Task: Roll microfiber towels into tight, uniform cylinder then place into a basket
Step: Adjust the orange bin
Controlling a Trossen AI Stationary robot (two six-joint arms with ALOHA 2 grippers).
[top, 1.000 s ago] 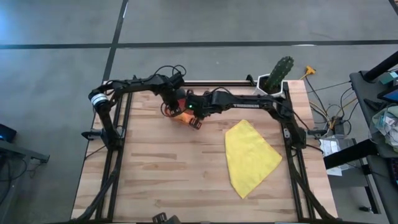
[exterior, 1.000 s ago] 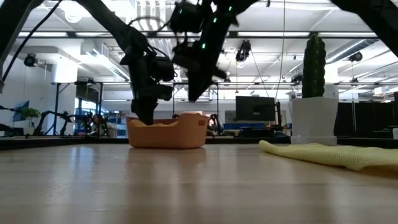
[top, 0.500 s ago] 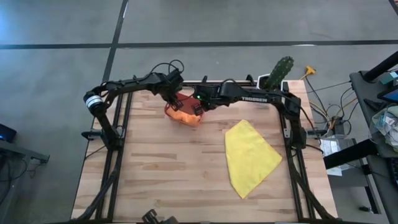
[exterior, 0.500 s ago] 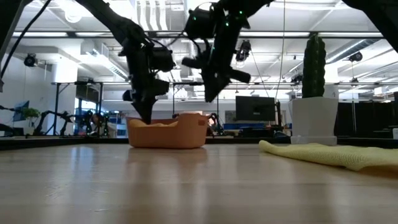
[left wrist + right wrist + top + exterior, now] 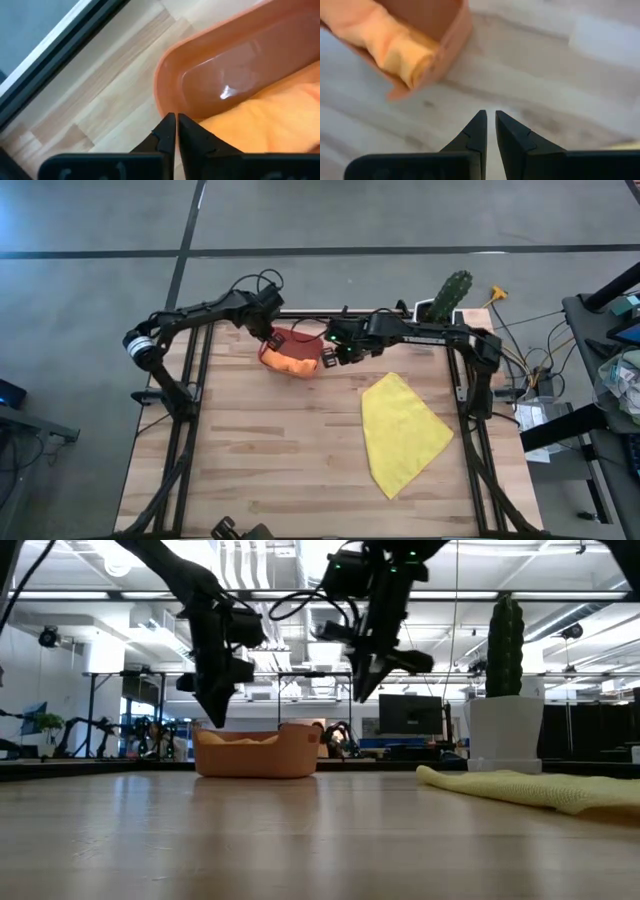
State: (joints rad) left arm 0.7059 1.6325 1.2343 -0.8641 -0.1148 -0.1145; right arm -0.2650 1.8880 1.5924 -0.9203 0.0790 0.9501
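While both arms hang above the far counter: orange roll done.
Orange towel [image 5: 293, 364]: rolled, lying in the basket [image 5: 281, 340].
Left pincer [image 5: 268, 338]: closed, empty, over the basket.
Right pincer [image 5: 327, 358]: nearly closed, empty, beside it.
Next: flat yellow towel [image 5: 402, 432] needs rolling.

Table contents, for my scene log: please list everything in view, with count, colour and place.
Orange towel: one, orange, rolled, lying in the basket.
Basket: one, red-orange, far middle of the table.
Yellow towel: one, yellow, spread flat on the table's right half.
Cactus pot: one, white with green cactus, far right corner.
Table: one, light wood.
Left gripper: shut, empty, at the basket's left end.
Right gripper: shut, empty, just right of the basket.
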